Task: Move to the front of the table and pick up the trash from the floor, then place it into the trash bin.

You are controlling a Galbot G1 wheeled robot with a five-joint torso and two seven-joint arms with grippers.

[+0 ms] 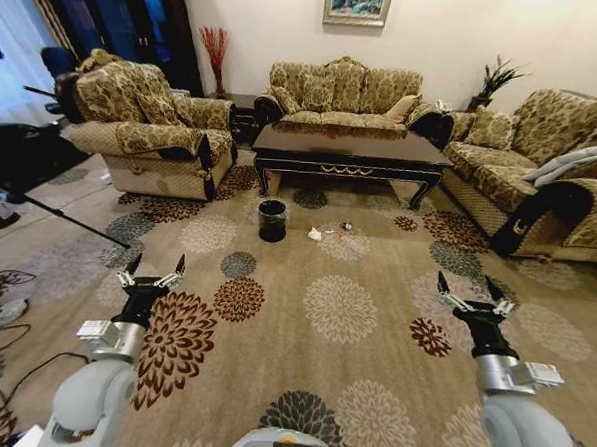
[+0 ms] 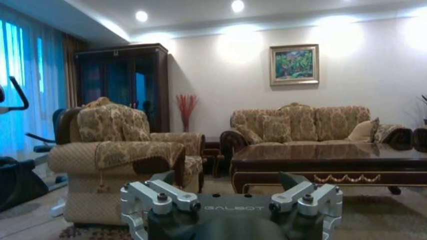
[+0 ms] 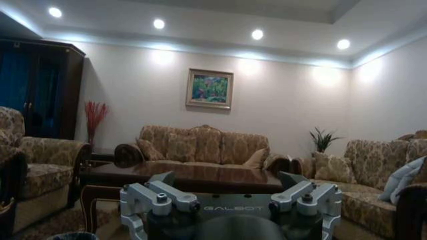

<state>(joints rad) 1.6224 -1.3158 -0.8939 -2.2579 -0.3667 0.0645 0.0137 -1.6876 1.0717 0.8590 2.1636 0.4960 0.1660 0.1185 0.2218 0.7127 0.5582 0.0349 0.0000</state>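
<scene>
Facing the table from well back on the floor, we hold both arms low and forward; our left gripper hangs with fingers spread wide over the carpet, holding nothing; our right gripper is equally wide and empty; the trash bin stands before the table's left end; the trash, small white scraps, lies just right of it, near the table's front rail.

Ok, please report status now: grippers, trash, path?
Left gripper and right gripper open, empty, held low in front. Trash on floor beside trash bin, before table. Carpet between looks free.
</scene>
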